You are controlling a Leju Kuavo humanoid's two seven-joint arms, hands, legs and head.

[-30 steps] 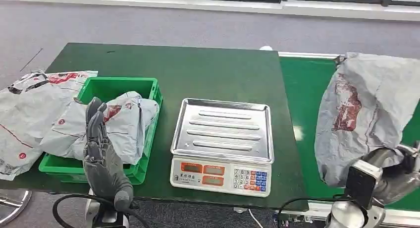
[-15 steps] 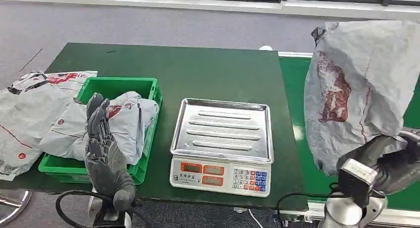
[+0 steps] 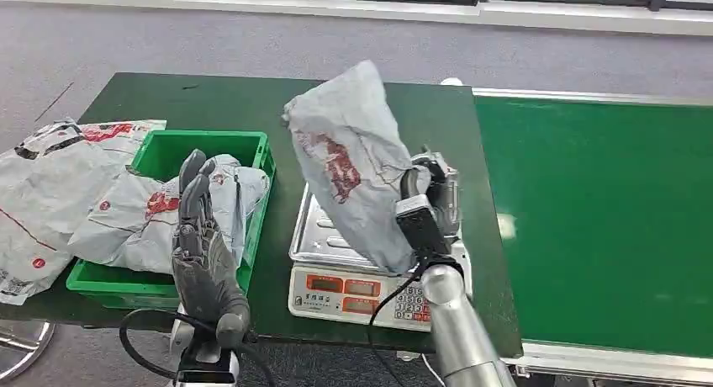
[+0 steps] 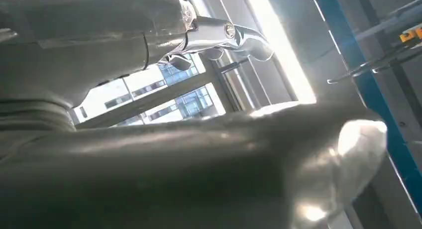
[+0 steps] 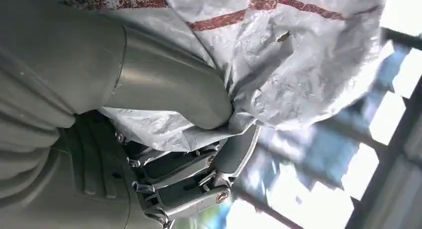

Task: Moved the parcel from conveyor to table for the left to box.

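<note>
Above the scale (image 3: 376,237), right hand (image 3: 429,198) grips grey parcel (image 3: 353,164) aloft (transfer step, conveyor side done); left hand (image 3: 202,244) waits with fingers apart, holding nothing, near green box (image 3: 151,156). Next, likely: lower onto table for left hand, release

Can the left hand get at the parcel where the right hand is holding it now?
Probably not yet. The right hand holds the parcel up above the scale, off the table. The left hand stands open by the green bin, with bare table between them.
</note>
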